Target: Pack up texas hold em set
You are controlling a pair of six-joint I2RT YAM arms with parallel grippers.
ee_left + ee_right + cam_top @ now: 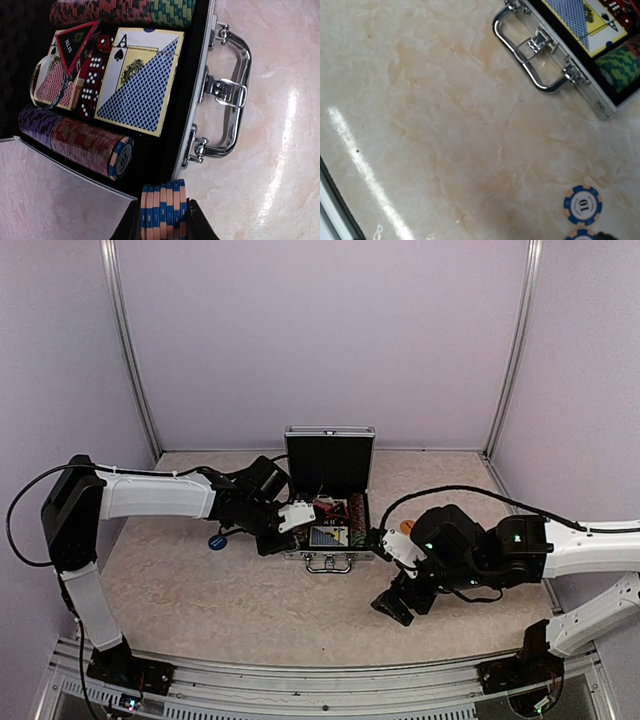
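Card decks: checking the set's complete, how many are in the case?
2: a blue-backed deck nearest the handle; a red-backed deck beyond the dice, partly covered. Others may be hidden.

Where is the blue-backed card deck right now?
In the left wrist view, the blue deck lies flat inside the open case, with the red dice on one side and the handle on the other.

The left gripper [297,517], arm stretched rightward, pinches a chip stack [163,210]; the right gripper [393,546] hangs low, jaws wide.

Left arm [150,495] and right arm [590,545] — white links, black joints — carry thin, looping black cables [470,490].
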